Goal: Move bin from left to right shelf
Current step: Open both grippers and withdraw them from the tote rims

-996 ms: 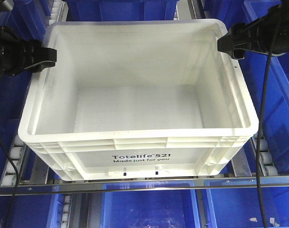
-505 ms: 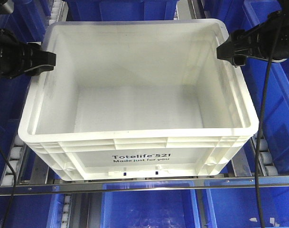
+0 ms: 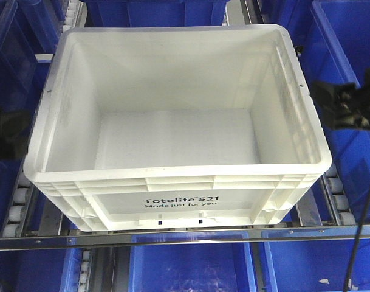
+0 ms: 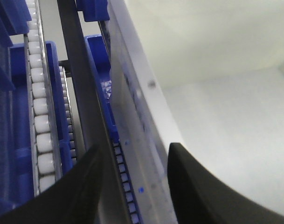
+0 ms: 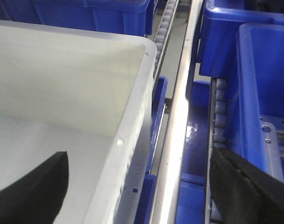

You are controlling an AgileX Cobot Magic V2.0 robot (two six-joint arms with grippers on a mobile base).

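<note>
Your left claw (image 4: 132, 186) stands open and holds nothing: in its wrist view one finger sits outside the bin's (image 3: 172, 121) left wall, the other inside, the rim running up between them toward 12 o'clock. Your right claw (image 5: 142, 186) is spread much wider and is also empty, one finger over the bin's inside at 8 o'clock, the other out over a blue bin (image 5: 263, 93) at 4 o'clock.

From the front, both claws are dark blurs at 9 and 3 o'clock, level with the side walls.

Watch these risks:
- If the claws close at unequal heights, the bin could tilt and twist as you lift.
- The right claw's outer finger hangs near the blue bin; closing could catch that rim instead of the white wall.
- The walls look smooth, so a pinch on the rim alone may slip.

The bin sits on the roller rails (image 3: 17, 207) of the shelf, blue bins all round. On its front face you can read "Totelife 521" (image 3: 180, 201) and below it "Made just for you".
</note>
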